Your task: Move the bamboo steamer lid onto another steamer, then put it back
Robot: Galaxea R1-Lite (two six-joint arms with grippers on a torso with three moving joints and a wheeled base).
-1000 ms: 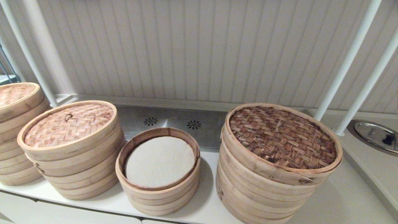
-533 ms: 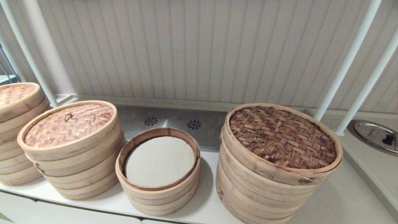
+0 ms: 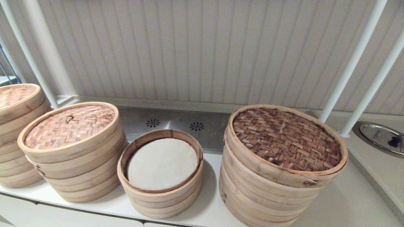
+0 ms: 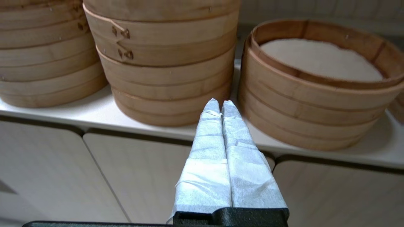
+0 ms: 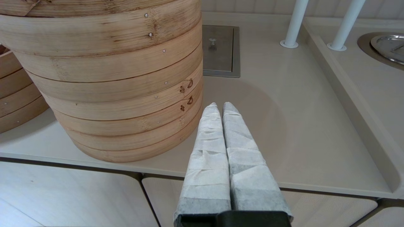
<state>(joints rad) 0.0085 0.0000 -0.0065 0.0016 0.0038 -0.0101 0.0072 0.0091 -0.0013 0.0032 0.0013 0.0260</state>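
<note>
The bamboo steamer lid [image 3: 69, 126], pinkish-tan weave with a small loop handle, sits on the medium stack [image 4: 164, 63] at the left of the counter. Right beside it stands the smallest steamer [image 3: 161, 176], uncovered, its white cloth liner [image 4: 318, 58] showing inside a darker brown rim. Neither arm shows in the head view. My left gripper [image 4: 220, 102] is shut and empty, low in front of the counter edge, facing the gap between the medium stack and the smallest steamer. My right gripper [image 5: 220, 106] is shut and empty, near the base of the biggest stack [image 5: 116, 82].
The biggest stack carries a dark brown woven lid [image 3: 285, 140] at the right. Another steamer stack [image 3: 15, 132] stands at the far left. White poles [image 3: 353, 60] rise at the back right, by a metal dish [image 3: 383, 137]. A steel panel [image 3: 176, 126] lies behind the smallest steamer.
</note>
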